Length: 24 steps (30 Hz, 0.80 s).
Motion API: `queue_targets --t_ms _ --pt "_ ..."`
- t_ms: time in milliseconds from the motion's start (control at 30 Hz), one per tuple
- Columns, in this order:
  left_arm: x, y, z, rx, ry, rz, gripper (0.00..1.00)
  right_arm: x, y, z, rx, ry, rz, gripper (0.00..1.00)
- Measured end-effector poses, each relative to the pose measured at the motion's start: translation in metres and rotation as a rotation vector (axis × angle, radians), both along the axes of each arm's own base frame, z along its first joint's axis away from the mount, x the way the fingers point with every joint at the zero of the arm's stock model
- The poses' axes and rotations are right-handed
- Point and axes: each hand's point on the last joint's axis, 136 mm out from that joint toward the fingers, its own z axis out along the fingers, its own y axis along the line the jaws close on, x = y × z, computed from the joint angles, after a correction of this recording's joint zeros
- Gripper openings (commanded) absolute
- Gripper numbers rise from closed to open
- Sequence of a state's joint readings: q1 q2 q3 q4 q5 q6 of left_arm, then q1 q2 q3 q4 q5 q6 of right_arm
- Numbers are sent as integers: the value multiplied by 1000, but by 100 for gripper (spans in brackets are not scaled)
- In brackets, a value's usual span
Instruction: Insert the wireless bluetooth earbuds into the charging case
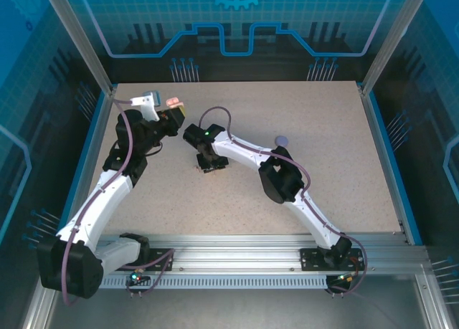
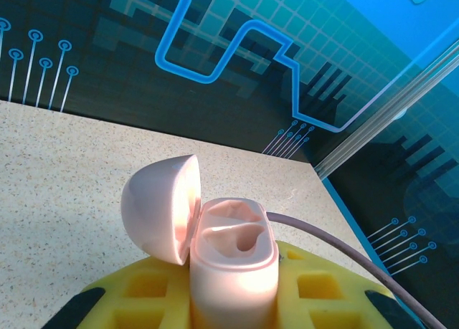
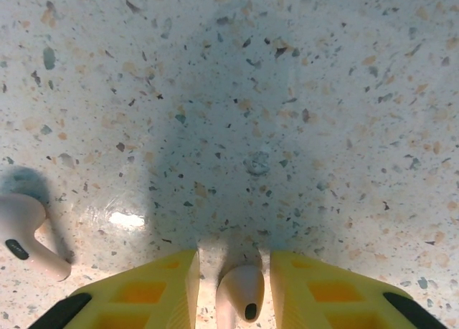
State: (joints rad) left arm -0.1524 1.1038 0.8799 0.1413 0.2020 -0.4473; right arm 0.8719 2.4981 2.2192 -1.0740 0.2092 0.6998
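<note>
I'm looking into a robot lab cell. Aluminium posts (image 1: 77, 39) and blue circuit-print panels (image 1: 301, 13) wall in my speckled counter (image 1: 330, 157).

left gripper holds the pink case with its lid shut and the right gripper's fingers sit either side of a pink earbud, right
The lid is open, not shut, as the left wrist view shows. The rest holds: the left gripper holds the pink case, and the right gripper straddles a pink earbud.
</note>
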Motion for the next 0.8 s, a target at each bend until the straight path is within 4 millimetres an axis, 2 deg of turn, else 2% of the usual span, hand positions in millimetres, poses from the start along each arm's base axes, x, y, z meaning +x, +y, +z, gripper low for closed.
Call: queue_targets --t_ms 133,367,533,633,800 --pt "0 0 0 0 0 0 0 0 0 0 0 0 -1 32" --pt "0 0 2 -1 -7 0 0 -1 1 0 5 3 -5 22" --pt "0 0 2 -2 -8 0 0 -2 2 -1 4 4 -6 23" --pt "0 0 2 -5 -6 0 0 -3 2 -2 8 4 -12 28" --pt "0 0 2 -11 -3 1 0 -3 0 -1 7 1 -14 30"
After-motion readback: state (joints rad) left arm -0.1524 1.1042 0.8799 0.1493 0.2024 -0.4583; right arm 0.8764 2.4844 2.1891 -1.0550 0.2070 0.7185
